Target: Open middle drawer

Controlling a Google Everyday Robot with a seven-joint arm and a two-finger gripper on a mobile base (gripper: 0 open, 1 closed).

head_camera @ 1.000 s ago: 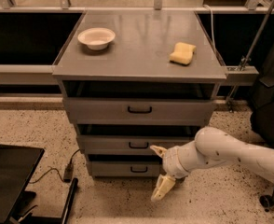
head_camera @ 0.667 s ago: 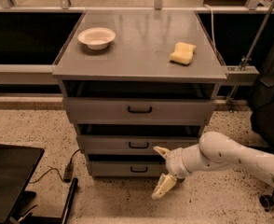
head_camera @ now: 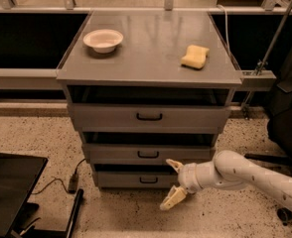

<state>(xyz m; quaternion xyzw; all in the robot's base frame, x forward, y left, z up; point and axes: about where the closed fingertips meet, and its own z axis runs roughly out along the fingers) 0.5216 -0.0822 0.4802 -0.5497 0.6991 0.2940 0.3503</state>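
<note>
The middle drawer (head_camera: 148, 153) is a low grey front with a small black loop handle (head_camera: 148, 154), set between the taller top drawer (head_camera: 148, 117) and the bottom drawer (head_camera: 136, 179). My gripper (head_camera: 171, 181) hangs low at the cabinet's right front, just right of and slightly below the middle handle, level with the bottom drawer. Its two pale fingers are spread wide, one up near the middle drawer's lower edge, one down near the floor, with nothing between them. My white arm (head_camera: 250, 175) comes in from the right.
On the cabinet top (head_camera: 151, 58) sit a white bowl (head_camera: 103, 39) and a yellow sponge (head_camera: 195, 56). A black flat object (head_camera: 9, 190) and a cable (head_camera: 61, 182) lie on the speckled floor at left. A dark chair base (head_camera: 285, 133) stands at right.
My gripper and forearm have shifted slightly right and a bit lower in front of the lower drawers. The drawers have not moved.
</note>
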